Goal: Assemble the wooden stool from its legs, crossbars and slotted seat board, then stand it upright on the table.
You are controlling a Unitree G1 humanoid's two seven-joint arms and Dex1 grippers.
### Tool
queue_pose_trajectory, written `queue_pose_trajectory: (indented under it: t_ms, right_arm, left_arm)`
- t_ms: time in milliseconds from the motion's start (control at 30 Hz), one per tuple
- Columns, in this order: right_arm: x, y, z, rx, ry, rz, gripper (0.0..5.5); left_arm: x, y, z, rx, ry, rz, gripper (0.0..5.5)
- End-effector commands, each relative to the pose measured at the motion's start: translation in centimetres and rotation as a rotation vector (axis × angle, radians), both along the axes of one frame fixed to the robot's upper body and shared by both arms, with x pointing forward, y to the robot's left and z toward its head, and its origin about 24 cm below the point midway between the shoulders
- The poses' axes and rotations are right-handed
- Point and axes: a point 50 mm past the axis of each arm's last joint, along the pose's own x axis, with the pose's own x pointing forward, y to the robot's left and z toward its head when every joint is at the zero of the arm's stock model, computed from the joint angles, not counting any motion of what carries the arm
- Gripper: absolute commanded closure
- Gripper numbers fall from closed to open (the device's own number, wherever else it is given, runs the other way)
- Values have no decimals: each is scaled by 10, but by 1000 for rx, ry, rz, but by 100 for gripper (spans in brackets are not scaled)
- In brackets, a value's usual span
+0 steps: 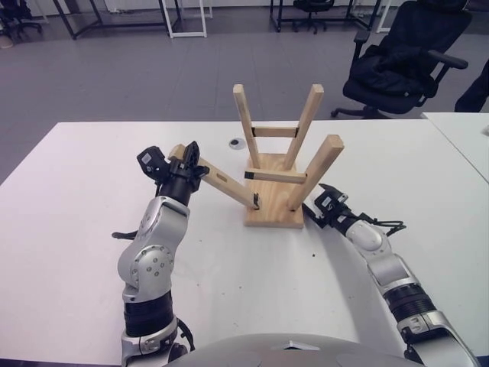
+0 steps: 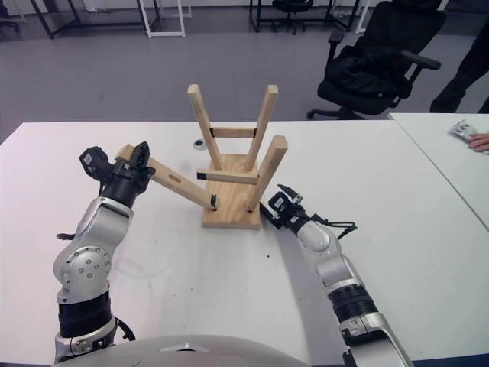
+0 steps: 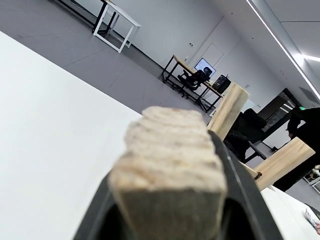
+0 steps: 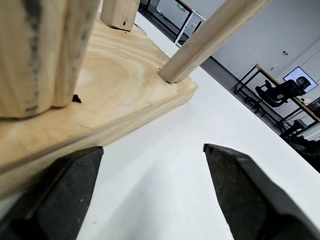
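Step in hand, judged: fourth leg (image 1: 225, 183), pinched by left gripper (image 1: 187, 157), tilted, tip at seat (image 1: 271, 219) near tabletop (image 1: 92, 176) middle; right gripper (image 1: 321, 202) spread beside seat. Next, likely: straighten leg, press home.

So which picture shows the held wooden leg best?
Left eye view: the whole leg slants from the left gripper to the seat board. Right eye view matches; left wrist view catches its end.

No text, number or label can be read on the stool (image 1: 275, 212) or on the surface (image 1: 76, 199). A lit screen (image 3: 203, 64) is shown in the room behind, its content too small to be read.
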Motion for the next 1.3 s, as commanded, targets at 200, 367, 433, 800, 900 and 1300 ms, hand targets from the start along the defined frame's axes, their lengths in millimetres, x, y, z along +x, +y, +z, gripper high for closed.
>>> queue_pose_trajectory:
  t_ms: [200,367,433,800,900,1300]
  right_arm:
    - [-6,22,1,6,-37,140,173]
    - [-2,29,4,37,-68,134,173]
    - [-3,31,5,37,-74,141,173]
    - [-6,-18,83,376,-293,-137,173]
    - [-10,-22,199,685,-559,-102,173]
    - [4,131,197,-303,-538,312,173]
  left_arm:
    - [-5,0,16,188,85,-12,447]
    - [-12,-15,-15,290,211,-54,447]
    - [-13,-27,-23,290,230,-78,447]
    - [1,-44,-23,413,189,-76,447]
    - [-5,-46,-27,458,191,-73,447]
    - [8,-61,-29,559,132,-64,447]
